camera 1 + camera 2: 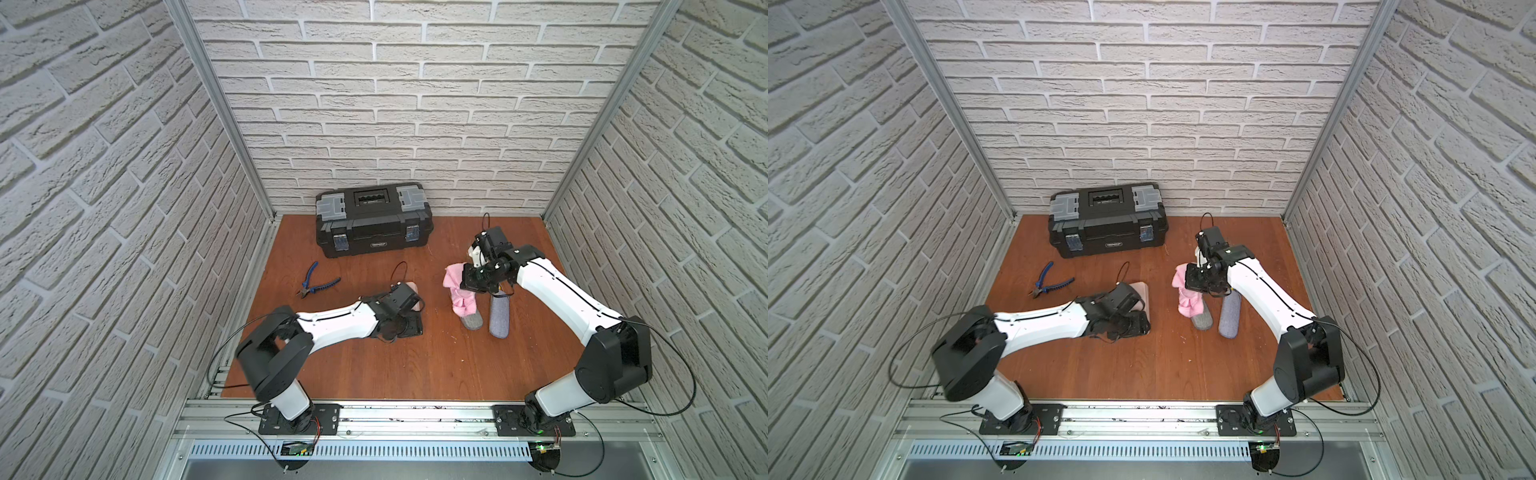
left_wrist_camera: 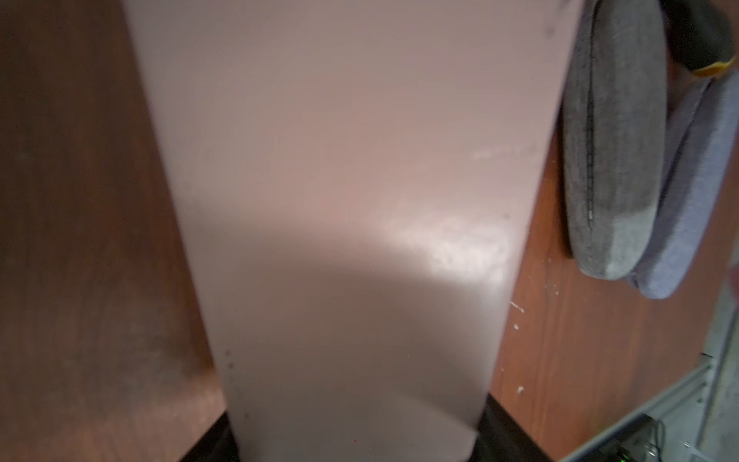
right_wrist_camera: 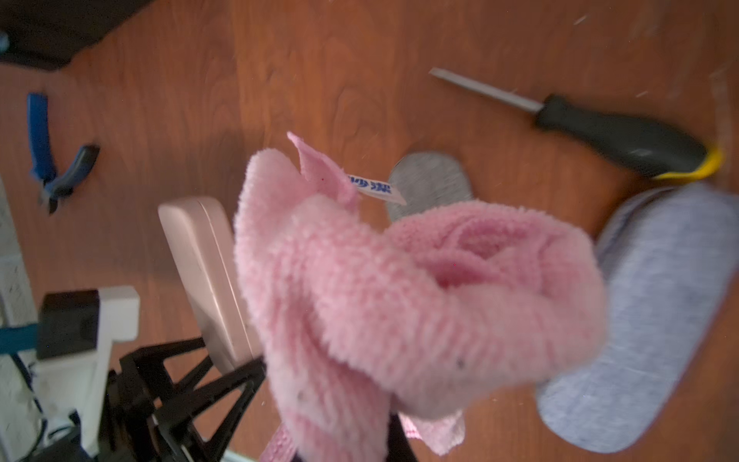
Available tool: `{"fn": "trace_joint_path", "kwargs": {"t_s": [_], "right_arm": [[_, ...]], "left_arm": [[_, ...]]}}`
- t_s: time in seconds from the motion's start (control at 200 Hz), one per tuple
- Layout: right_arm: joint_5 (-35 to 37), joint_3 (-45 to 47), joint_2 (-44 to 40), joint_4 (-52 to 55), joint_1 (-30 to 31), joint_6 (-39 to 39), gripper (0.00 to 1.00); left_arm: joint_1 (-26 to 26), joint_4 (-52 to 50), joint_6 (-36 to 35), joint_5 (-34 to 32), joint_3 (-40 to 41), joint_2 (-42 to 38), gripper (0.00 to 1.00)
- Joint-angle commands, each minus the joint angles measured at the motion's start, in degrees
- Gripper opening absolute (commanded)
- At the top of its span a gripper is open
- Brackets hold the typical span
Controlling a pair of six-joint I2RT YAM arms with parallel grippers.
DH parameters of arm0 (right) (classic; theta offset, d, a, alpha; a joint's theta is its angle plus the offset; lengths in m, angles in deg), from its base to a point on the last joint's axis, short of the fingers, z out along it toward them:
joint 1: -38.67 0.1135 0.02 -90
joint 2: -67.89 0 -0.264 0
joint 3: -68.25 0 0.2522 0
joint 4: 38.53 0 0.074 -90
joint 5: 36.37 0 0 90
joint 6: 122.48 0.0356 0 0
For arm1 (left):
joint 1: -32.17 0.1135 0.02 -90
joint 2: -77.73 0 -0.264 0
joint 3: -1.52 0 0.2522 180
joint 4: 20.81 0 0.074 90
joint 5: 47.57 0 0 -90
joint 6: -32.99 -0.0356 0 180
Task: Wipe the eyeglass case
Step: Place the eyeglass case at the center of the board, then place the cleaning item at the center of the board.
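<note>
The eyeglass case (image 2: 340, 200) is a smooth, pale pinkish-beige hard case. My left gripper (image 1: 409, 324) is shut on one end of it, low over the table left of centre. Its free end (image 1: 1140, 291) pokes out beyond the wrist camera, and it also shows in the right wrist view (image 3: 204, 256). My right gripper (image 1: 467, 282) is shut on a fluffy pink cloth (image 1: 457, 291), a hand's width to the right of the case and apart from it. The bunched cloth (image 3: 400, 288) hides that gripper's fingertips.
A grey fabric case (image 1: 471, 322) and a blue-grey one (image 1: 498, 316) lie side by side under the hanging cloth. A black-handled screwdriver (image 3: 616, 132) lies just behind them. Blue pliers (image 1: 318, 282) lie at the left, with a black toolbox (image 1: 372, 218) against the back wall.
</note>
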Motion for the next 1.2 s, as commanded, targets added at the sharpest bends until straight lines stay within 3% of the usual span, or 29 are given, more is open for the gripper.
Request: {"fn": "trace_joint_path", "kwargs": {"t_s": [0.0, 0.275, 0.425, 0.695, 0.875, 0.95, 1.07, 1.195], "right_arm": [[7.3, -4.0, 2.1, 0.9, -1.8, 0.3, 0.02], [17.3, -8.6, 4.9, 1.0, -7.8, -0.4, 0.02], [26.5, -10.1, 7.6, 1.1, -11.3, -2.2, 0.02], [31.8, -9.4, 12.3, -0.3, -18.1, -3.5, 0.02], [29.4, -10.3, 18.6, -0.9, -21.5, -3.7, 0.04], [27.6, -12.0, 21.0, 0.8, -22.3, -3.9, 0.11], [28.8, -12.4, 22.1, 1.7, -22.4, -5.3, 0.43], [30.3, -12.7, 20.8, 3.1, -22.0, -6.2, 0.61]], "left_arm": [[-1.5, -8.2, -1.4, -0.8, -6.3, 4.8, 0.26], [-1.6, -9.3, -2.1, 4.2, -9.2, 9.5, 0.35], [-1.4, -8.7, -2.7, 6.5, -9.6, 10.9, 0.6], [-0.6, -6.2, -5.9, 6.0, -10.3, 9.2, 0.97], [-0.3, -4.3, -6.7, 5.2, -10.8, 7.2, 0.98], [-0.2, -3.9, -7.2, 5.1, -10.8, 5.8, 0.98], [-0.2, -3.8, -8.3, 3.6, -10.1, 2.3, 0.98], [-0.1, -8.8, -11.8, -1.0, -11.0, -1.6, 0.98]]}}
